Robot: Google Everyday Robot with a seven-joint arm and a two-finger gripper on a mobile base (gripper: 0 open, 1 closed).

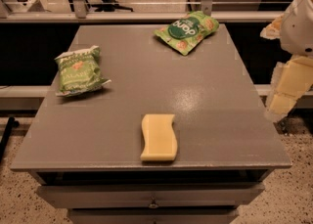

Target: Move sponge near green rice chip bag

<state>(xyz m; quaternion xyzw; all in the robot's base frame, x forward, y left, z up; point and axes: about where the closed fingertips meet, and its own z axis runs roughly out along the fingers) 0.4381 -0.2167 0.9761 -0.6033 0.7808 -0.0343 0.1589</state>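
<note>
- The sponge (159,137) lies flat on the grey tabletop (122,115), in the lower middle of the frame. Its near short end sits just back from the front edge.
- It is pale yellow with wavy long sides, and its long axis runs from the bottom of the frame toward the top.
- The green rice chip bag (188,31) lies flat in the upper middle of the frame, a little right of centre and close to the far edge of the tabletop. It is turned at an angle.
- The bag is bright green, with a dark green round logo, white lettering and tan chips pictured on it.
- The sponge and the green rice chip bag are well apart, with a wide stretch of tabletop between them.
- A duller crinkled green bag (78,70) with white edges and an orange-red picture lies at the middle left of the frame, near the left edge of the tabletop. It is well apart from the other two things.
- The tool (286,91) is at the right edge of the frame, off the right side of the tabletop. It shows as pale yellow blocky parts below a white rounded arm segment (301,17).
- The tool touches nothing on the tabletop and is far from the sponge. It is released.
- A drawer front (151,196) runs under the tabletop at the bottom of the frame, above a speckled floor (293,203).
</note>
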